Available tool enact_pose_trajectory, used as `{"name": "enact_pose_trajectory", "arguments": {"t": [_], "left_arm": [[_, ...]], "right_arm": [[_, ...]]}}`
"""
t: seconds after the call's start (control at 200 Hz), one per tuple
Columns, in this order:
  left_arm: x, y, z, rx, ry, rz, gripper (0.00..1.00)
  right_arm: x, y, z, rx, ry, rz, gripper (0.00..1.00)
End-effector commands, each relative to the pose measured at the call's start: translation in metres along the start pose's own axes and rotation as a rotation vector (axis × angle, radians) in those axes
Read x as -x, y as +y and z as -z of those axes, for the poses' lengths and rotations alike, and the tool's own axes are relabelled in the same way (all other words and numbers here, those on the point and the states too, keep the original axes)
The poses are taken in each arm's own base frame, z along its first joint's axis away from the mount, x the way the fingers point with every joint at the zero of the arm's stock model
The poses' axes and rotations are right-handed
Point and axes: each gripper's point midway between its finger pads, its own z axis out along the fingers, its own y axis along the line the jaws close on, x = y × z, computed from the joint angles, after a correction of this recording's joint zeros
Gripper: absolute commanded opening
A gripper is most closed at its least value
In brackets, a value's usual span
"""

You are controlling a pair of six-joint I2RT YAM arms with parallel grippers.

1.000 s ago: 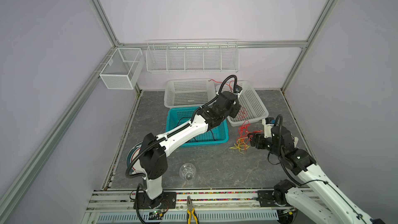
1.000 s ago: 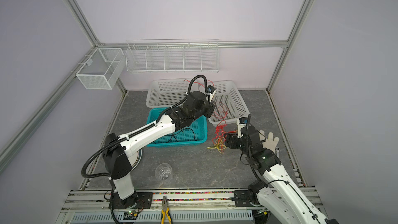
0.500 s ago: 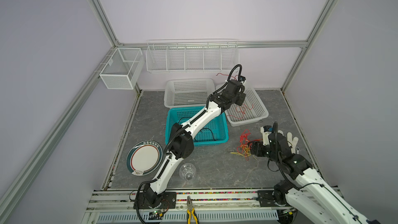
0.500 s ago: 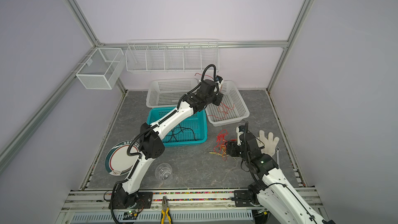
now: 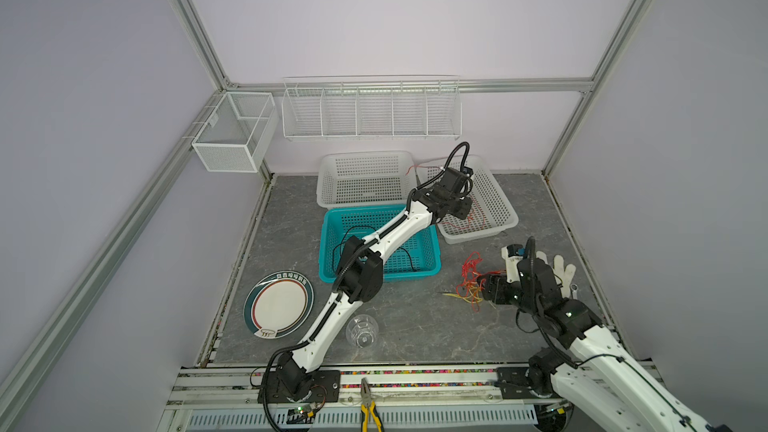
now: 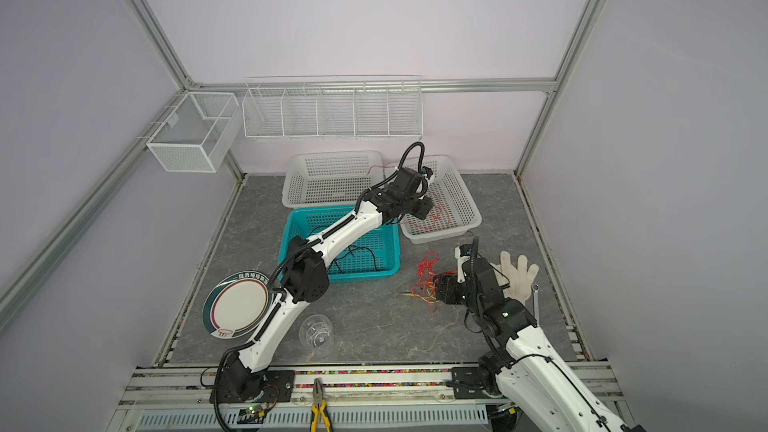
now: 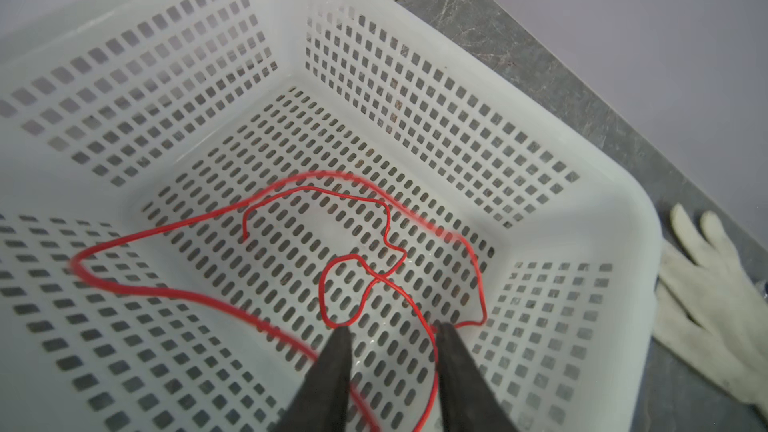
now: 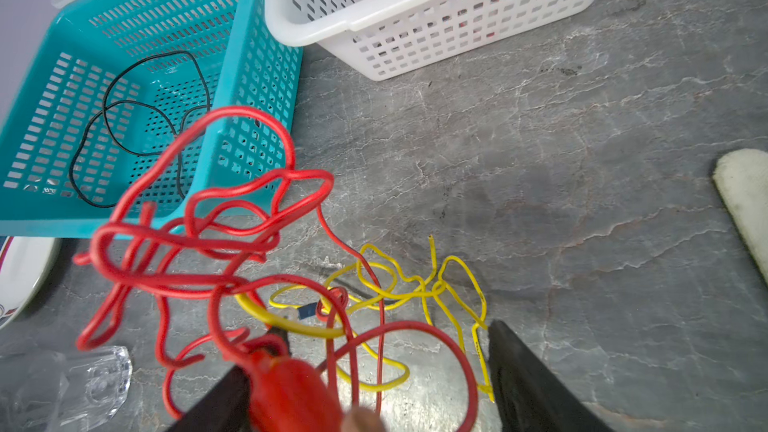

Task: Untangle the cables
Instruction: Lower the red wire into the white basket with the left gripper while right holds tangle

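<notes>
Cables: split over three spots. A red-and-yellow tangle lies on the grey floor, right of centre in both top views. A single red cable is in the right-hand white basket, and a black cable is in the teal basket.
Tangle: red loops stand up off the floor at the lower left of the right wrist view. Yellow strands lie flat at lower centre, threaded through them.
Red cable: curls loosely over the basket bottom, with one end poking out over the rim.
Right gripper: jaws spread wide, low over the tangle, with strands crossing the gap. A red clip rests against one finger; no grip on it can be made out.
Left gripper: jaws apart above the basket bottom. A red strand runs through the gap beside one finger, unpinched.
White basket: upper right of the floor, just beside the teal one.
Teal basket: centre of the floor, under the left arm.
Second white basket: behind the teal basket, by the back wall.
Glove: white, flat on the floor, just right of the right wrist.
Plate: lower left of the floor.
Clear glass: just right of the plate.
Pliers: yellow-handled, on the front rail at bottom centre.
</notes>
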Motion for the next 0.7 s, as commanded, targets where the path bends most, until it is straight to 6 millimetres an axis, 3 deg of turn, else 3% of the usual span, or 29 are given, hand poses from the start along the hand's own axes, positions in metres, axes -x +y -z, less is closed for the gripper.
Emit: {"name": "enact_pose_trajectory", "arguments": {"t": [0.0, 0.04, 0.09, 0.145, 0.205, 0.47, 0.695], "left_arm": [[0.025, -0.011, 0.025, -0.041, -0.057, 0.005, 0.52], [0.026, -0.013, 0.028, -0.049, -0.06, 0.001, 0.59], [0.028, -0.014, 0.03, -0.058, -0.064, 0.001, 0.78], [0.03, -0.018, 0.034, -0.074, -0.07, -0.005, 0.93], [0.034, -0.02, 0.04, -0.08, -0.082, -0.009, 1.0], [0.052, -0.034, 0.072, -0.102, -0.136, -0.049, 0.99], [0.053, -0.038, 0.101, -0.082, -0.169, -0.069, 1.0]], "right_arm": [[0.003, 0.004, -0.003, 0.024, -0.018, -0.011, 0.76], [0.003, 0.004, -0.002, 0.025, -0.019, -0.011, 0.76], [0.003, 0.004, -0.002, 0.024, -0.019, -0.011, 0.76], [0.004, 0.003, -0.002, 0.022, -0.019, -0.013, 0.76], [0.004, 0.003, -0.003, 0.023, -0.021, -0.012, 0.76], [0.006, 0.003, -0.003, 0.014, -0.024, -0.014, 0.76], [0.009, 0.002, -0.003, 0.005, -0.033, -0.012, 0.76]]}}
